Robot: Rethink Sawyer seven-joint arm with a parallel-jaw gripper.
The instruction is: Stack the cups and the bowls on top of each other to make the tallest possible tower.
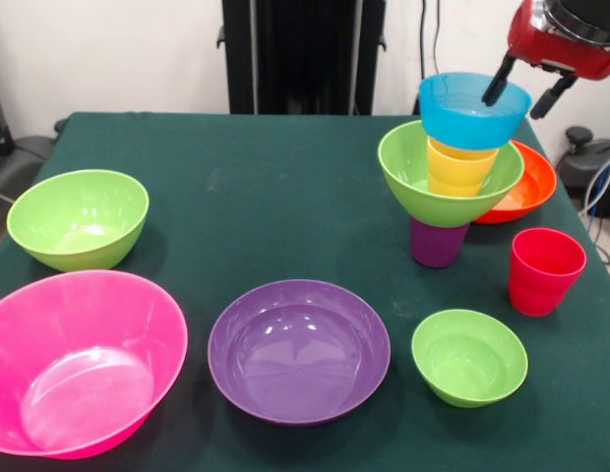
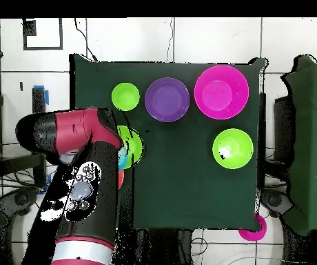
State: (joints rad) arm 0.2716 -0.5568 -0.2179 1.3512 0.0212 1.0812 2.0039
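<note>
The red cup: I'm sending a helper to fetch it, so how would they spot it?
In the front view, find the tower near the table's right edge. The red cup stands alone just right of its purple base, behind the small green bowl. It is the only loose cup, narrow and upright.

bright even light, glare spots inside purple bowl (image 1: pixel 299 350), soft shadows beneath bowls.

Glossy red arm (image 2: pixel 78 159) with black joints and dark jaws.
</note>
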